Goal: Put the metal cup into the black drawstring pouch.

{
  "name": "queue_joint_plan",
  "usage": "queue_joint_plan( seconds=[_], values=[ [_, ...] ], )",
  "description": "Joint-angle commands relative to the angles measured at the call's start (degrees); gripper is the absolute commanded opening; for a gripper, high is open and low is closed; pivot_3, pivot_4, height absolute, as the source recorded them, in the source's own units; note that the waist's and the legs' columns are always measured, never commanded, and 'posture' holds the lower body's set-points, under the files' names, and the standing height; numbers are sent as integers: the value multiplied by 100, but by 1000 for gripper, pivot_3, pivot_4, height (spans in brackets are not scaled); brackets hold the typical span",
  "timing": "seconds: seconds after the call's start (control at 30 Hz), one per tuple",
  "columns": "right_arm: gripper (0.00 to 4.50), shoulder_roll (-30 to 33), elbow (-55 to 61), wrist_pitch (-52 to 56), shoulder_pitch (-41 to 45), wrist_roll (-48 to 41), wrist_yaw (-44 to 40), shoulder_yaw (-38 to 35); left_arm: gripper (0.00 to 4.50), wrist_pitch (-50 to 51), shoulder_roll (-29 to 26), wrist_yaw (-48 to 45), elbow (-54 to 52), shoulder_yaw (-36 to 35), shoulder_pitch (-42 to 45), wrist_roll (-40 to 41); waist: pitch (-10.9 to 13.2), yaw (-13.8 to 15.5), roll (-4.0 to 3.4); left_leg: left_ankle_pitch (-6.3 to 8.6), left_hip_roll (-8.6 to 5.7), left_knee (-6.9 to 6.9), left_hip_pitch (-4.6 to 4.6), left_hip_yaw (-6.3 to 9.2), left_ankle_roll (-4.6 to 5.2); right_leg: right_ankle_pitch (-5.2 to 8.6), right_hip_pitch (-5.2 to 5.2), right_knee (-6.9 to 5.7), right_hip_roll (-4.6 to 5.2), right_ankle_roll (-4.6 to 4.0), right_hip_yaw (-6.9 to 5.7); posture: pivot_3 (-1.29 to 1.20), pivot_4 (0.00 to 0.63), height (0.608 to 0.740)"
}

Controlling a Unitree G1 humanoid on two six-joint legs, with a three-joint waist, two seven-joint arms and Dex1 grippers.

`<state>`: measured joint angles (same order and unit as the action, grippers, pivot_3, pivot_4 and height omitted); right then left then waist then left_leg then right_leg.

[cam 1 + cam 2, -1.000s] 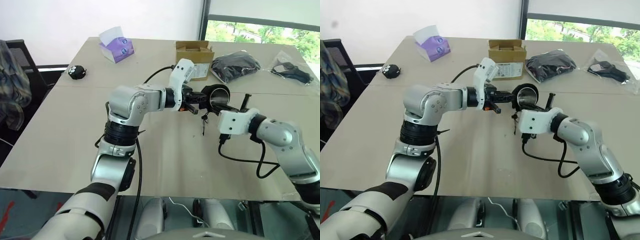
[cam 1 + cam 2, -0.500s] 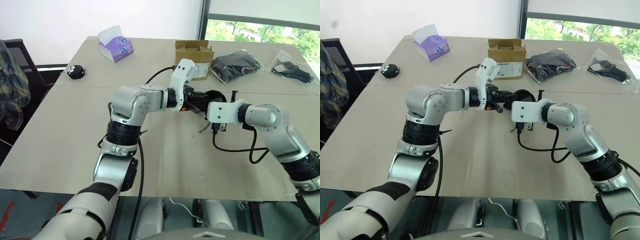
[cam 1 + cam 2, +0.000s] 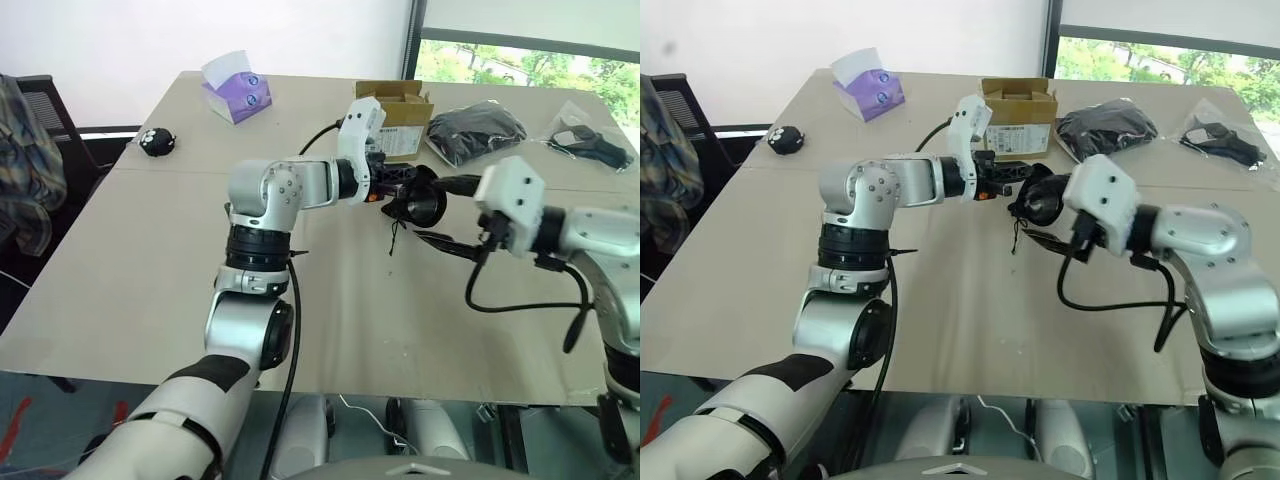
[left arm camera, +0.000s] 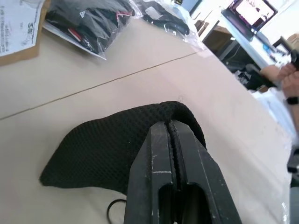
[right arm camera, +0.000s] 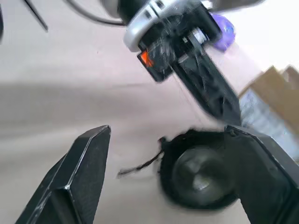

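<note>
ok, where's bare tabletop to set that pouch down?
Bare: the near half of the table, below both arms, and the left side between the tissue box and black ball. Crowded: far right, by the cardboard box and plastic-wrapped bundles.

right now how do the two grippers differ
The left gripper has its jaws shut on the rim of the black drawstring pouch, holding it above the table. The right gripper has its jaws wide open and holds nothing; it faces the pouch's mouth, where the metal cup sits inside. Both have two black fingers.
</note>
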<state>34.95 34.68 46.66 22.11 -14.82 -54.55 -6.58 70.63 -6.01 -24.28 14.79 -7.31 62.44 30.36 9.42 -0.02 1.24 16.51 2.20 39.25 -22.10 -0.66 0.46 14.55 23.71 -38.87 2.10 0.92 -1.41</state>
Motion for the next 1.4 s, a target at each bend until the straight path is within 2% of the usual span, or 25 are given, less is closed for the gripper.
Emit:
queue_joint_plan(
  seconds=[0.03,0.13,0.23,0.33,0.5,0.67,0.77,0.83,0.87,0.93,1.0,1.1,1.2,1.3,1.4],
  values=[
    [3908,-314,138,430,-653,-249,561,8,0,-33,36,103,13,-204,207,116,0,6,0,0,0,-1,-1,-1,0,0,0,1,0,0,0,0,150,715],
    [3908,-1041,-215,535,-882,-124,1422,249,0,-72,53,156,62,-215,183,93,1,-65,-1,-2,1,-5,4,-7,-4,0,3,-4,0,0,11,0,150,715],
    [3908,-1679,-963,-31,-824,244,2089,675,0,-85,90,225,112,-287,210,109,1,-85,-1,-4,1,-6,17,-16,-7,0,3,-12,-5,0,29,0,150,715],
    [3908,-2433,-1626,-351,-613,217,2643,721,0,-97,112,273,87,-310,211,124,1,-83,-2,-5,1,-5,18,-18,-8,0,3,-13,-9,0,31,0,150,715],
    [3908,-2927,-2680,-996,-200,495,3235,827,0,-134,111,317,102,-340,197,126,2,-70,-3,-6,1,-6,12,-22,-11,0,6,-6,-6,1,31,0,150,715],
    [3908,-3258,-3208,-1418,174,317,3199,885,0,-107,167,392,12,-366,141,139,2,-71,-4,-6,1,-7,4,-20,-12,0,11,-2,-3,1,28,0,150,715],
    [3224,-3402,-3496,-1621,323,269,3298,809,0,-195,144,381,61,-330,93,79,2,-76,-4,-6,1,-9,5,-19,-12,0,11,-3,-3,1,27,0,150,715],
    [2388,-3495,-3574,-1634,394,158,3314,732,0,-237,141,389,115,-329,83,55,2,-76,-4,-6,1,-10,7,-19,-12,-1,11,-5,-4,1,26,0,150,715],
    [2039,-3477,-3599,-1655,407,176,3277,768,0,-240,145,394,119,-330,77,57,2,-76,-4,-6,1,-10,7,-19,-12,-1,11,-5,-4,1,26,0,150,715],
    [955,-3492,-3642,-1684,421,162,3268,778,0,-254,145,392,130,-323,69,59,3,-77,-4,-6,2,-11,6,-19,-12,-1,11,-5,-4,1,27,0,150,715],
    [68,-3514,-3666,-1700,435,122,3269,763,0,-277,134,378,167,-315,72,52,3,-77,-4,-6,2,-11,6,-20,-12,-1,12,-4,-4,1,27,0,150,715],
    [20,-3452,-3532,-1714,362,129,3273,781,0,-311,118,372,221,-317,90,44,3,-77,-4,-6,1,-11,6,-20,-12,-1,12,-4,-3,1,28,0,150,715],
    [20,-3005,-2914,-1497,96,251,3154,900,0,-321,113,403,226,-343,101,60,3,-65,-6,-5,1,-12,6,-19,-11,-1,12,-4,-3,1,27,0,150,715],
    [20,-2133,-2205,-1399,-89,750,3168,1012,0,-332,138,474,211,-459,107,115,4,-52,-7,-5,-1,-11,-6,-17,-11,0,16,2,1,2,21,0,150,715],
    [20,-943,-1716,-1611,56,1548,3135,1059,0,-389,125,525,160,-504,103,111,8,-62,-11,-5,-8,-8,-15,-25,-11,-2,28,2,8,9,27,0,150,715]
  ],
)
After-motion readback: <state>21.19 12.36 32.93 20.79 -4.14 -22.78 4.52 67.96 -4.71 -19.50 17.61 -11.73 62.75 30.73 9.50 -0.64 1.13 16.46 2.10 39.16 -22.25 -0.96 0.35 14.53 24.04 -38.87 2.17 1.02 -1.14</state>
